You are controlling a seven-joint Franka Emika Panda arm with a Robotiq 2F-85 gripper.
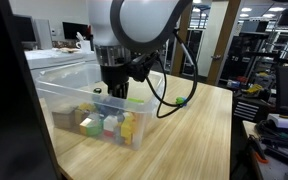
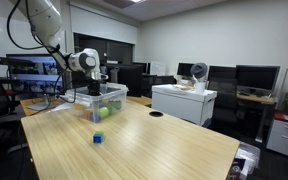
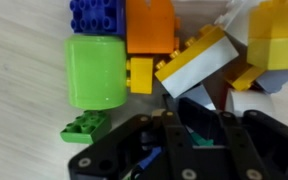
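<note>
My gripper (image 1: 114, 88) reaches down into a clear plastic bin (image 1: 59, 98) of toy blocks on a wooden table; it also shows in an exterior view (image 2: 94, 85). In the wrist view the fingers (image 3: 194, 108) sit close over the pile, with a dark piece between them. Next to them lie a yellow-and-white block (image 3: 196, 62), an orange block (image 3: 149, 28), a green cylinder (image 3: 94, 70), a blue studded block (image 3: 96, 15) and a small green brick (image 3: 84, 126). Whether the fingers grip anything does not show.
The bin (image 2: 112, 99) stands near the table's far corner. A small blue block (image 2: 98, 138) lies loose on the wooden table (image 2: 154, 145). A black cable (image 1: 180, 101) hangs beside the arm. Desks, monitors and shelving surround the table.
</note>
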